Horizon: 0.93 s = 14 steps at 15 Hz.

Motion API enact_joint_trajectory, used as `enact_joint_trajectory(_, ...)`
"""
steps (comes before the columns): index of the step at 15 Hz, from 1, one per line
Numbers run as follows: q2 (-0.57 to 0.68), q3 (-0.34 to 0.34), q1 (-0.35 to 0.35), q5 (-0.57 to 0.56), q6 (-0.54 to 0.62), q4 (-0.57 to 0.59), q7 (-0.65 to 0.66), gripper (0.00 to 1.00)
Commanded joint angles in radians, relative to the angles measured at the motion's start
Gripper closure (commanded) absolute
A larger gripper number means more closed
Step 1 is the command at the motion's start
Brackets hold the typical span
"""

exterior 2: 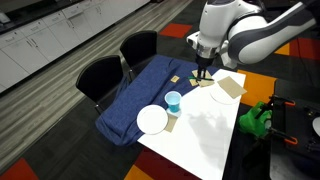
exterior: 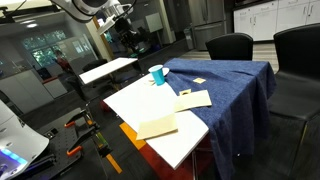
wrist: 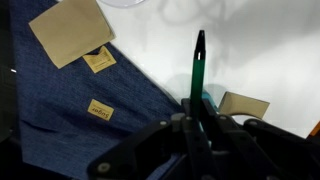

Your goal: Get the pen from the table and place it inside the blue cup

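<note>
Pickup half looked done: my gripper (wrist: 198,118) was clamped on the pen (wrist: 199,70), which stuck straight out of the jaws, up off the table (exterior 2: 205,135). The blue cup (exterior 2: 173,100) sat well apart from me, right beside a white plate (exterior 2: 152,119). What was left was carrying the pen over and dropping it in.

Small tan tags (wrist: 100,110) on the table (wrist: 250,60) carry dark print, one reads "Sugar"
</note>
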Motion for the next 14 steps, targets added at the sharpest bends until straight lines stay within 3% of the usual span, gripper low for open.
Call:
enact_joint_trajectory(1, 0.003, 0.011, -0.040, -0.016, -0.123, 0.082, 0.051, 0.97)
enact_joint_trajectory(5, 0.010, 0.009, -0.079, 0.011, -0.206, 0.139, 0.036, 0.97)
enact_joint_trajectory(6, 0.001, 0.018, -0.078, -0.001, -0.154, 0.101, 0.023, 0.88)
enact_joint_trajectory(13, 0.005, 0.016, -0.091, 0.000, -0.171, 0.115, 0.022, 0.88)
enact_joint_trajectory(14, 0.006, 0.016, -0.090, 0.000, -0.171, 0.115, 0.022, 0.97)
